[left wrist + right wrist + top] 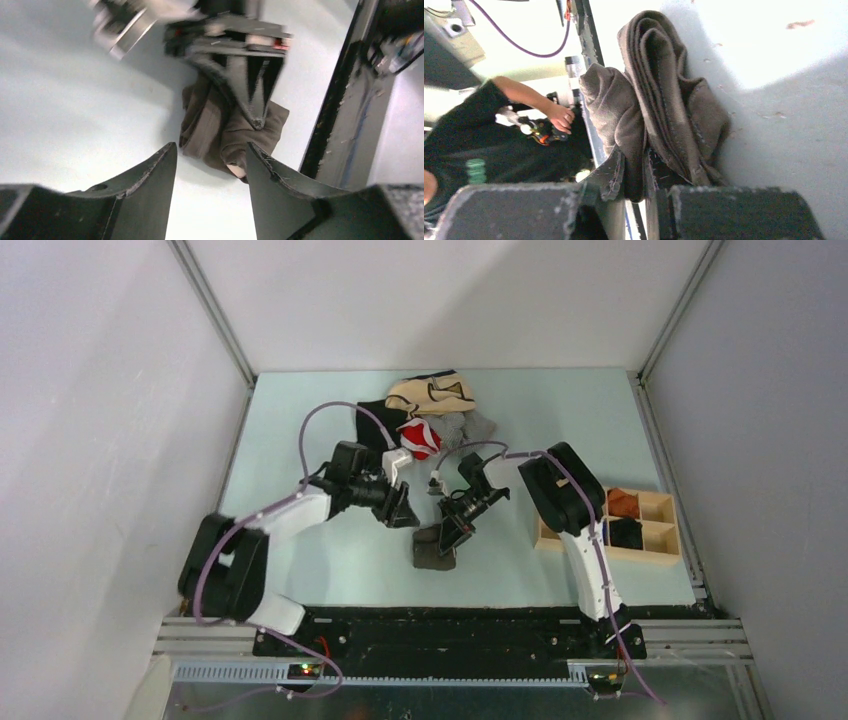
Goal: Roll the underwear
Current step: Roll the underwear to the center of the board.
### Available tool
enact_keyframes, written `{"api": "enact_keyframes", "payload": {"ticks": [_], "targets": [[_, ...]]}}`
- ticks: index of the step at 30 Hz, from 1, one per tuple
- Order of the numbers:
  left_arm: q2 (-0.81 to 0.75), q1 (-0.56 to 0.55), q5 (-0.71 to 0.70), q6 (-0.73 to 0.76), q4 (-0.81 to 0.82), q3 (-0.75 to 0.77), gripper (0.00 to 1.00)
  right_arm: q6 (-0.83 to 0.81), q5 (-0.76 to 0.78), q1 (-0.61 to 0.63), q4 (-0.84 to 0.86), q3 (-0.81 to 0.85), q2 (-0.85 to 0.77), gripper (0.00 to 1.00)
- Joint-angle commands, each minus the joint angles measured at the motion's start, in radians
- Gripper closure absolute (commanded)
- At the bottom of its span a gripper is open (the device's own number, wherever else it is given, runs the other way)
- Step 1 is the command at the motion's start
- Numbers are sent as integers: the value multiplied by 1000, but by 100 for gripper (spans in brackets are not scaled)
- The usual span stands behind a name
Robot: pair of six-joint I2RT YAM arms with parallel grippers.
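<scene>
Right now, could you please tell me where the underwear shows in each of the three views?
Top external: the underwear lies low in the centre, on the table.
Left wrist: mid-picture, a crumpled brown bundle on the pale surface.
Right wrist: it fills the centre and runs down to the gripper's fingertips.
Shared landmark: the right gripper, pinching the fabric in all three views.

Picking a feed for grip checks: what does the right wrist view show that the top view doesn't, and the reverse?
Only the right wrist: the right gripper shut on a fold of the underwear, its layers clear, and a person in black past the table edge. Only the top: the left gripper, a pile of garments at the far side, and a wooden box by the right arm. Both: the underwear lying on the table under the right gripper.
</scene>
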Motion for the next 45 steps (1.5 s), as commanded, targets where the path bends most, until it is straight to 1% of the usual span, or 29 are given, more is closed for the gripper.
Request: {"api": "enact_keyframes", "payload": {"ticks": [1, 2, 3, 5, 6, 7, 11, 15, 18, 20, 25, 27, 28, 29, 30, 32, 33, 34, 35, 36, 37, 38, 39, 40, 41, 42, 43, 44, 45], "targets": [[-200, -180, -150, 335, 93, -92, 41, 37, 164, -6, -37, 13, 111, 100], [-254, -217, -208, 391, 106, -111, 36, 47, 164, -8, -42, 19, 125, 100], [-283, -289, -235, 500, 126, -166, 35, 60, 162, -13, -59, 34, 153, 100], [-372, -370, -301, 630, 216, -261, 30, 74, 159, -16, -82, 54, 192, 100], [-383, -389, -334, 652, 297, -316, 29, 79, 158, -17, -85, 65, 212, 100], [-389, -412, -345, 689, 349, -334, 27, 90, 152, -16, -90, 68, 220, 100], [-369, -447, -382, 779, 413, -383, 27, 113, 141, -16, -87, 74, 253, 100], [-332, -462, -378, 847, 395, -400, 27, 123, 130, -16, -86, 77, 271, 100], [-299, -483, -397, 872, 418, -421, 29, 126, 124, -17, -85, 76, 276, 100], [-264, -501, -412, 889, 432, -415, 31, 127, 121, -15, -86, 76, 277, 100], [-173, -532, -427, 938, 384, -377, 40, 132, 111, -21, -87, 72, 278, 99], [-143, -535, -436, 959, 348, -357, 47, 136, 110, -22, -85, 71, 280, 98], [-123, -536, -439, 962, 316, -348, 53, 137, 110, -23, -84, 72, 280, 97], [-112, -535, -442, 963, 303, -331, 56, 138, 110, -23, -85, 72, 280, 94], [-89, -536, -439, 965, 266, -321, 63, 138, 109, -24, -84, 72, 280, 93], [-52, -536, -417, 969, 171, -271, 72, 135, 114, -23, -83, 71, 252, 83], [-29, -532, -409, 944, 146, -236, 76, 136, 122, -25, -75, 69, 236, 68], [-18, -526, -372, 929, 99, -216, 78, 139, 127, -32, -66, 61, 189, 57], [0, -510, -351, 896, 74, -175, 81, 148, 142, -38, -40, 53, 159, 40], [8, -502, -305, 873, 25, -157, 82, 152, 149, -53, -26, 35, 84, 25], [29, -489, -282, 830, -19, -119, 84, 154, 168, -63, 4, 26, 40, 16], [40, -481, -221, 814, -43, -101, 85, 155, 182, -86, 21, 3, -49, 5], [66, -469, -190, 796, -100, -60, 86, 155, 211, -101, 62, -10, -99, 3], [79, -466, -141, 789, -123, -44, 87, 154, 223, -137, 88, -38, -201, 1], [104, -458, -114, 778, -164, -12, 88, 154, 251, -157, 138, -55, -249, 1], [119, -453, -66, 772, -184, 4, 88, 153, 271, -201, 160, -79, -345, 1], [154, -438, -23, 759, -224, 36, 88, 145, 349, -222, 199, -91, -394, 1], [174, -428, 2, 758, -247, 77, 88, 134, 401, -256, 230, -137, -511, 1], [219, -401, 58, 764, -300, 100, 89, 128, 522, -274, 338, -175, -578, 1]]}}
